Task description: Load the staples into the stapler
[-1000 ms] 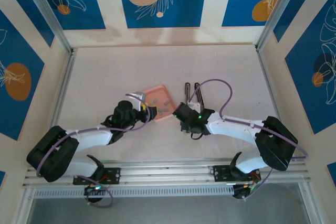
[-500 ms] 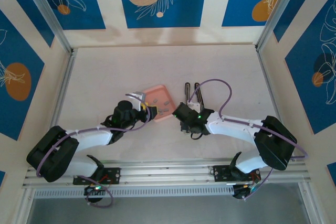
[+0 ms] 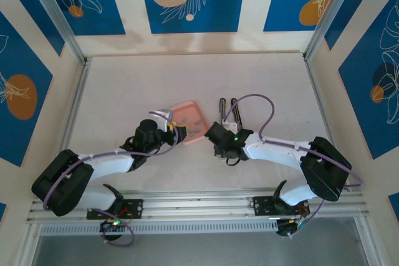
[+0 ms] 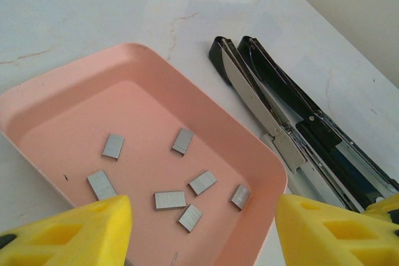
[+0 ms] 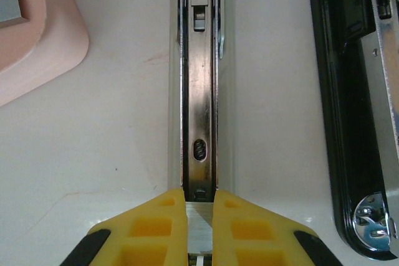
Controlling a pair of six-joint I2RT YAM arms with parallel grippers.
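Seven staples (image 4: pixel 170 200) lie scattered in the pink tray (image 4: pixel 56 104), little dark-grey strips lying flat and apart from one another. The left gripper (image 4: pixel 199 222) hovers over the tray's near edge, yellow fingers spread wide and holding nothing. Just beside the tray two staplers lie folded open on the table (image 4: pixel 93 4), side by side.

Now over to the right gripper (image 5: pixel 200 207). Its jaws are drawn in almost together, pinching a pale silvery strip (image 5: pixel 199 222), by the look of it one of the staples. That strip sits right at the near end of one stapler's open metal channel (image 5: pixel 201 91), squarely in line with it. The black-edged other stapler (image 5: pixel 349 91) runs parallel off to one side. A corner of the tray shows on the opposite side, near the channel but not touching it.

So the step in hand looks like the feed itself: a strip picked and lined up at the mouth of the magazine. Whether it already rides in the channel cannot be told. The next move calls for a straight, level push along the channel, keeping the strip square, since a slight twist could jam it at the mouth. After that come release and folding the stapler shut
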